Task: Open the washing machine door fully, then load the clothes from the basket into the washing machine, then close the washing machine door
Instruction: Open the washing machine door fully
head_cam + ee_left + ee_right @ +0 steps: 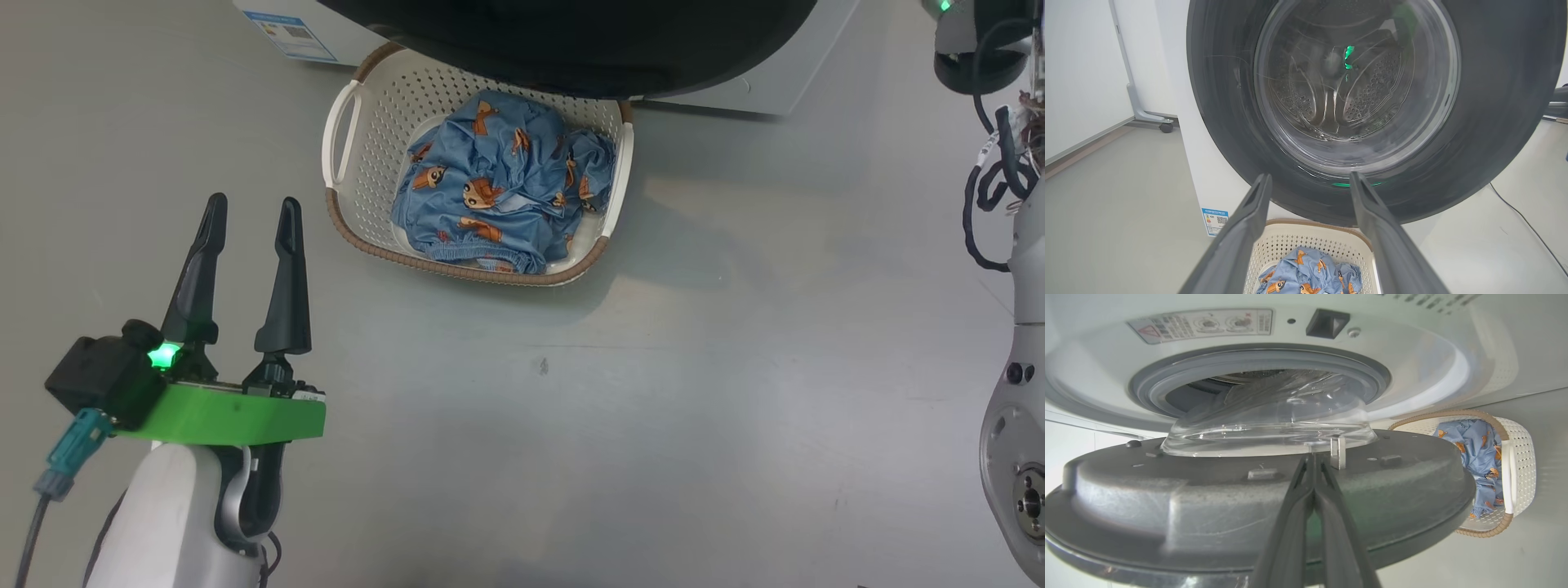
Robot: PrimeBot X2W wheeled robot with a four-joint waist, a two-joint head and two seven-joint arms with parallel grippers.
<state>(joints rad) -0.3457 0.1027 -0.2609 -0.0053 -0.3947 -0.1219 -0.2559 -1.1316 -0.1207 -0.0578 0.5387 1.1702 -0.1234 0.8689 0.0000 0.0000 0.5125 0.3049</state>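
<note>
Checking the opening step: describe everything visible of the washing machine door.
The washing machine door is round: wide glossy black rim outside, grey plastic inner face, bulging clear glass bowl. It stands partly open, the bowl close to the grey gasket. A metal latch juts from its inner face beside the shut right gripper, whose tips seem to touch that face. Its rim overhangs the basket.

Nothing is legible: the blue sticker [1215, 220] and warning label [1202, 324] on the washing machine [1208, 163] are blurred.

Cannot see far rim of basket [367, 122] under washing machine door [571, 41]; cannot read small print on sticker [290, 33].
</note>
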